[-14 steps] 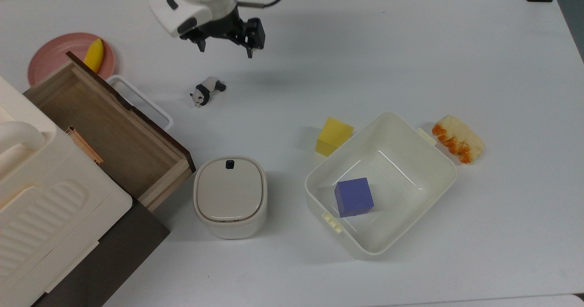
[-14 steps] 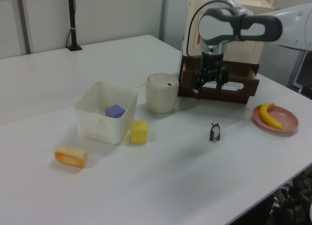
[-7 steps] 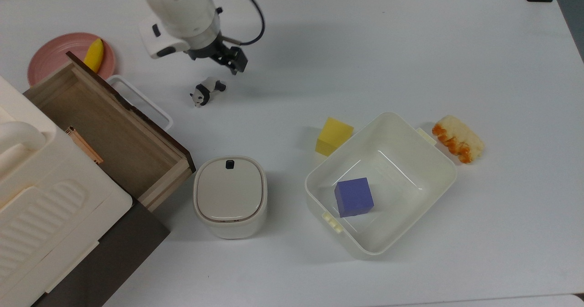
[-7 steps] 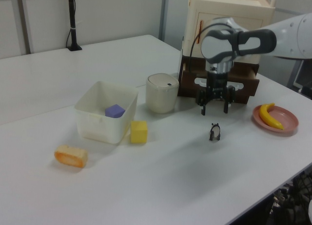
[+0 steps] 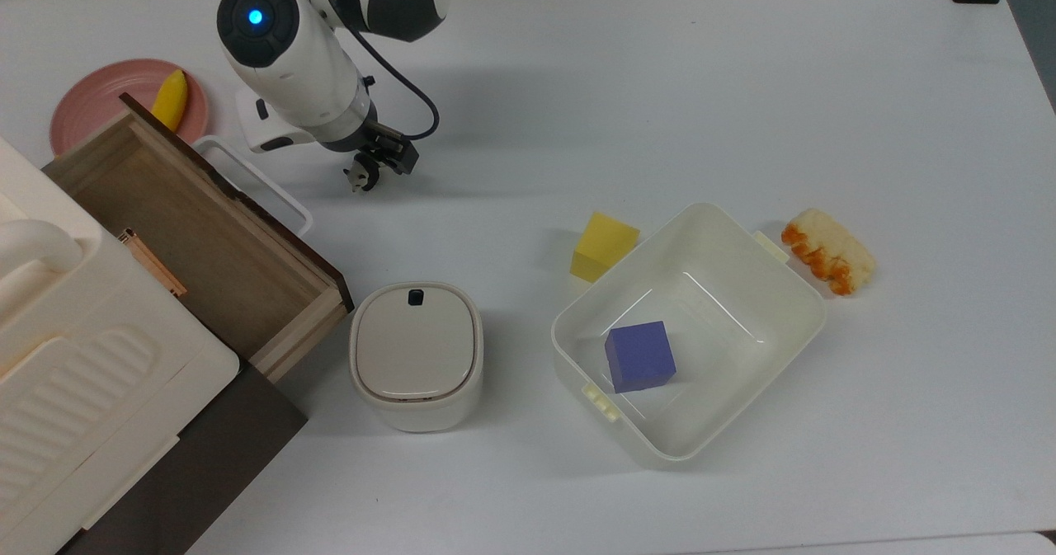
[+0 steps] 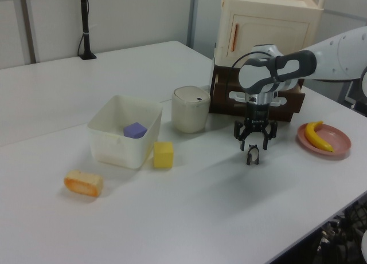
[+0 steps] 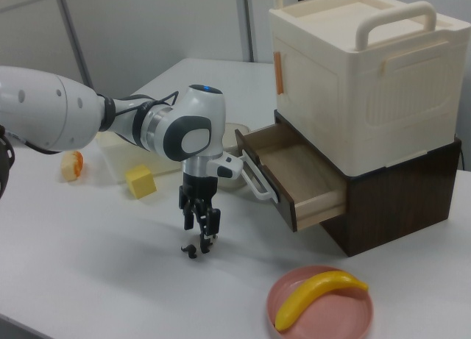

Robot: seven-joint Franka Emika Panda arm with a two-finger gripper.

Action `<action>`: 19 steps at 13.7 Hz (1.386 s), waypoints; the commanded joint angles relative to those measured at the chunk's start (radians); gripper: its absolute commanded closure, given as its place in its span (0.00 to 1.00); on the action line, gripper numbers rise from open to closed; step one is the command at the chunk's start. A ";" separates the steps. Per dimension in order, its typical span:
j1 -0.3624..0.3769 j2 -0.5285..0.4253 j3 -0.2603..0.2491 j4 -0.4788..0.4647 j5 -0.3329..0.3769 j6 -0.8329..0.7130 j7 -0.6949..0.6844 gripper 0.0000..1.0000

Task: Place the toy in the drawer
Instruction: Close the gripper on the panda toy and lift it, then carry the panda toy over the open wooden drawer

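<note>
The toy, a tiny black-and-white panda (image 6: pixel 252 156), stands on the white table in front of the drawer. My gripper (image 6: pixel 254 145) hangs straight above it, open, its fingertips level with the panda's back and spread to either side. In the top view the gripper covers most of the panda (image 5: pixel 358 178). In the right view the gripper (image 7: pixel 203 234) points down just over the panda (image 7: pixel 193 249). The light-wood drawer (image 5: pixel 190 233) with its dark front and white loop handle (image 5: pixel 257 184) is pulled open and holds nothing.
A cream lidded canister (image 5: pixel 415 355) stands by the drawer's corner. A white tub (image 5: pixel 792 291) holds a blue cube (image 5: pixel 639 355), with a yellow cube (image 5: pixel 604 246) and an orange-crusted bread piece (image 5: pixel 827 251) beside it. A pink plate (image 5: pixel 91 110) carries a banana (image 5: pixel 169 100).
My gripper has come down and moved toward the top view's lower left, from well above the table to right over the panda. The panda has not moved.
</note>
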 commanded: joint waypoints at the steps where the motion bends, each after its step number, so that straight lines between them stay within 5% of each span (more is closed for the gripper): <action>1: 0.003 0.021 -0.003 -0.006 0.006 0.021 0.013 0.42; 3: 0.003 0.020 -0.003 -0.001 0.006 0.019 0.008 0.64; 7: 0.003 -0.017 -0.003 0.005 0.005 -0.004 -0.029 0.89; 12: 0.010 -0.060 0.002 0.222 0.006 -0.239 -0.110 0.88; 19: -0.031 -0.048 -0.010 0.416 0.006 -0.098 -0.227 0.87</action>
